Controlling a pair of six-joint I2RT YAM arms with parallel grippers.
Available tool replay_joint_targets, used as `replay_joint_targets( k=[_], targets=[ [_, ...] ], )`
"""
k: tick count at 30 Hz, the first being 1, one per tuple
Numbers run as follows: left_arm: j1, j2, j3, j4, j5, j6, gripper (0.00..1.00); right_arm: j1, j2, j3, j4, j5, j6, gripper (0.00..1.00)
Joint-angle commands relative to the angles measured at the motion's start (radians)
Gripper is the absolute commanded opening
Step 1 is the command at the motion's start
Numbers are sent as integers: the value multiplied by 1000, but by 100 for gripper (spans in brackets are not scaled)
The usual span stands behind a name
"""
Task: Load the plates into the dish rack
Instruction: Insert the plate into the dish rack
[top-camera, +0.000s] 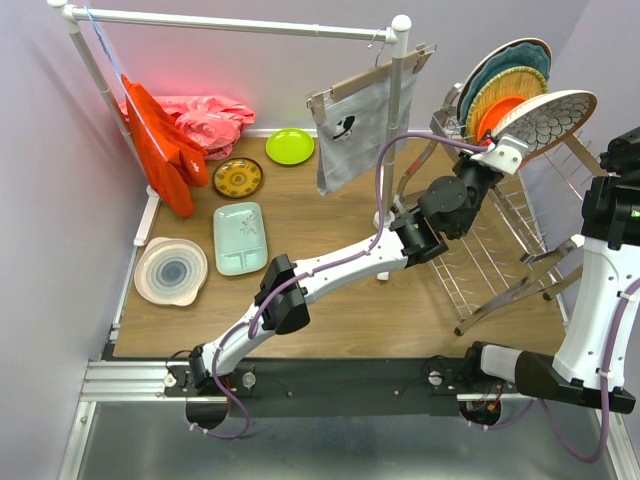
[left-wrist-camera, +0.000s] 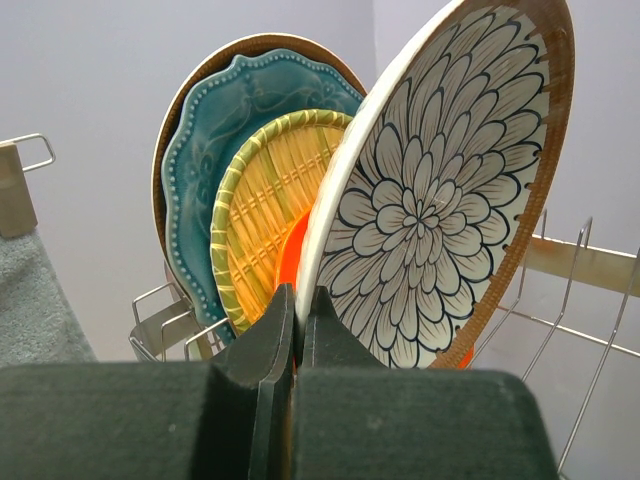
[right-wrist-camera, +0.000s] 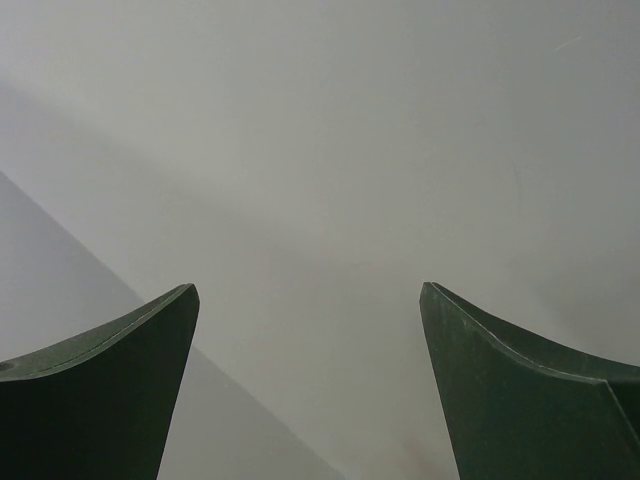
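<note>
Four plates stand in the dish rack (top-camera: 490, 250) at its far end: one brown-rimmed at the back, the teal scalloped plate (left-wrist-camera: 220, 150), the woven yellow plate (left-wrist-camera: 265, 210) and the orange plate (left-wrist-camera: 292, 255). The fifth, the floral plate (left-wrist-camera: 440, 200), is in the left gripper (left-wrist-camera: 297, 320), whose jaws are pressed together on the lowest part of its rim and nowhere else.

Such a small pinch is the main danger, in my judgement. The plate is wide and leans to one side above the grip, so its weight can turn it between the pads, or it can slide out and fall on the wires. The second danger is the orange plate just beside it: if the floral plate goes down too close, it can knock this neighbour or sit in the same slot. Whether the two touch now, I cannot tell. A thin tine can also catch the rim and tilt the plate.

From the left gripper, the floral plate rises up and to the right, its painted face toward the wrist camera, above the rack's far end.

The right gripper (right-wrist-camera: 308, 287) is spread wide, holds nothing and faces a bare wall
</note>
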Motion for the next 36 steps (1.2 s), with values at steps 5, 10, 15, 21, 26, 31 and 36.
replay_joint_targets(
  k=[5,10,15,21,26,31,36],
  targets=[
    [-10,-23,6,152,-5,-27,3,-10,-12,-1,15,20,19,100],
    [-14,-26,1,152,-4,-27,16,-10,-14,1,15,20,19,100],
    [-17,-28,1,152,-4,-29,24,-10,-17,-2,15,22,19,100],
    [-20,-35,1,155,-4,-30,36,-10,-21,-7,15,20,18,100],
    [-25,-49,-5,155,-8,-36,46,-10,-24,-9,13,17,18,100],
    [-25,-81,-29,162,-31,-47,55,-12,-27,-13,15,16,22,100],
    [-26,-123,-63,169,-44,-53,63,-10,-40,-28,13,7,30,100]
  ],
)
